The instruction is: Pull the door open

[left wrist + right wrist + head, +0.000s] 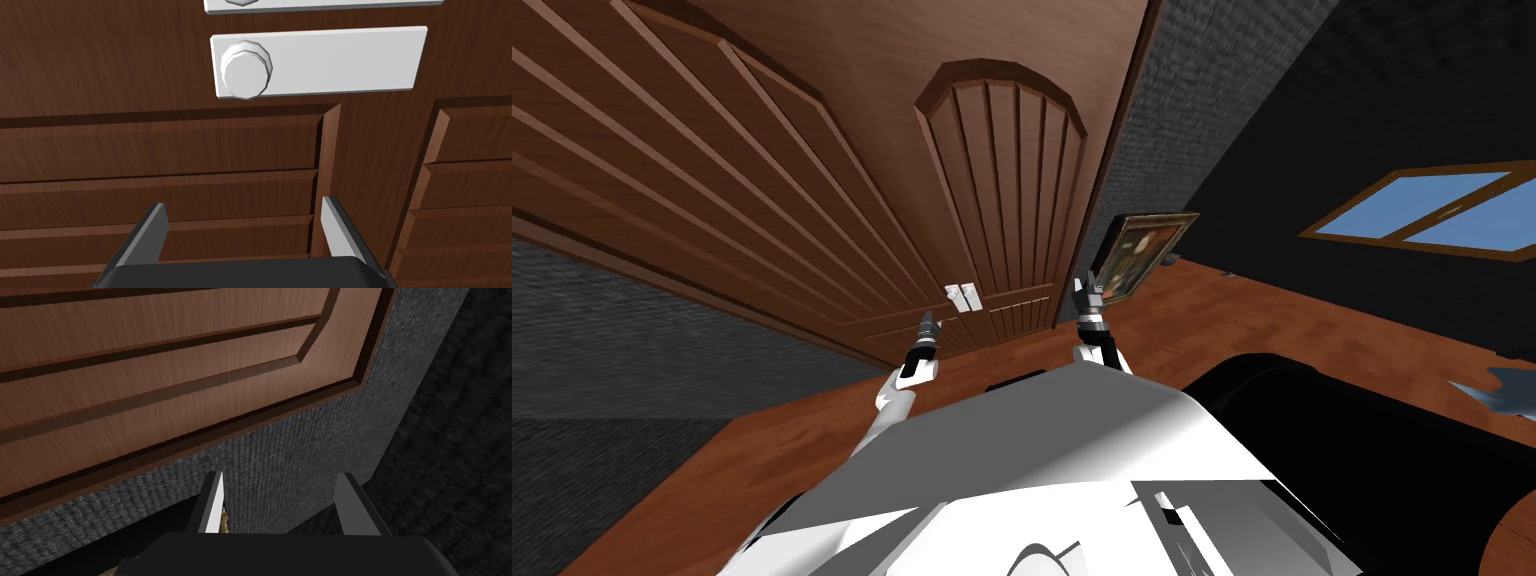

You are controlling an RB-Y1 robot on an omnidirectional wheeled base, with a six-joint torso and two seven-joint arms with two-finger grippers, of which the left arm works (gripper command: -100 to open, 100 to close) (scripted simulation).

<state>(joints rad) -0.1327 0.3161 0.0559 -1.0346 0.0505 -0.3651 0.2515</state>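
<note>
Door (1002, 200) of brown panelled wood, two leaves of it, takes the upper left and centre of the head view. Its two white handles sit side by side just left of the frame's centre. The left end effector (927, 325) points up at them from just below and to their left. The right end effector (1087, 285) stands further right, by the door's outer edge and a framed painting (1147, 250) leaning on the dark grey wall (1212, 110).

In the left wrist view the left end effector (245, 210) has its fingers spread wide with nothing between them. A round white knob (247, 70) lies ahead of the tips, roughly in line with the middle of the gap and apart from both fingers. The knob sits at one end of a long white plate (340, 60). The plate's long axis runs crosswise, the same way as the line from one finger to the other. A second plate (320, 5) lies just beyond it.

The right end effector (280, 483) is also spread wide and empty, facing the door's lower border and the wall.

As I judge it, the left arm is the nearer and better aimed. The coming move is a straight advance until the fingers flank the knob, then a closing grip and a pull.

No brand, label or writing can be read on the plates or the wood.
</note>
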